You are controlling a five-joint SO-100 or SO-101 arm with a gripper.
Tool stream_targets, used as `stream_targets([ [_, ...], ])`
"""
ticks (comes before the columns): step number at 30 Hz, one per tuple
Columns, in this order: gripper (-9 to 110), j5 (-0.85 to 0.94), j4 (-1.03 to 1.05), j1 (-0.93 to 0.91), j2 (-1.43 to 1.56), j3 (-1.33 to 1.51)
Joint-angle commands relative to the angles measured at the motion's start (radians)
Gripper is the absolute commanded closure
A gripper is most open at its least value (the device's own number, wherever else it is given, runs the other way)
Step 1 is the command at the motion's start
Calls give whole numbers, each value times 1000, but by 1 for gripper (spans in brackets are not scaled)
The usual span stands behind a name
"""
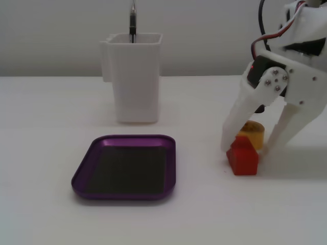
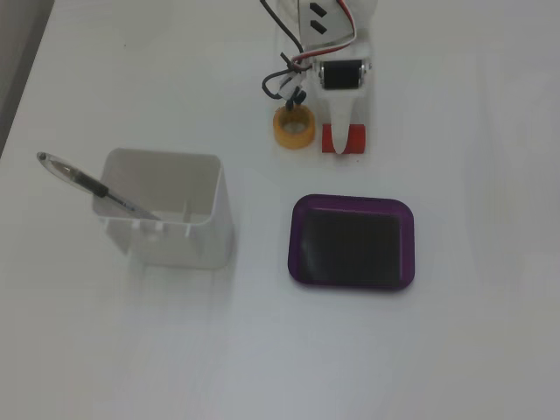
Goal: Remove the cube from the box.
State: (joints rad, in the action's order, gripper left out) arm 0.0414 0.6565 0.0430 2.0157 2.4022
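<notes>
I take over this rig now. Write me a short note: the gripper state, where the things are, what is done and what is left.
Gripper: white two-finger gripper, open, fingers standing on either side of the small red block; whether they touch it is unclear.
Red block: on the white table, outside the shallow purple metal tray, close to the yellow tape roll.
Tray: nothing in it in both fixed views.
Tall white container with a pen: apart from the rest.
Done: block is out of the tray.
Left: probably only to lift the arm clear.
</notes>
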Motion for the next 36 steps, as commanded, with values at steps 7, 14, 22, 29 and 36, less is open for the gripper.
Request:
stream_targets([
  [7,83,-97,305,12,213,-302],
  [14,83,-94,419,-2,551,-308],
  [22,83,-87,457,-3,953,75],
  [29,84,-84,457,-5,1351,449],
  [36,84,-92,448,-3,1433,592],
])
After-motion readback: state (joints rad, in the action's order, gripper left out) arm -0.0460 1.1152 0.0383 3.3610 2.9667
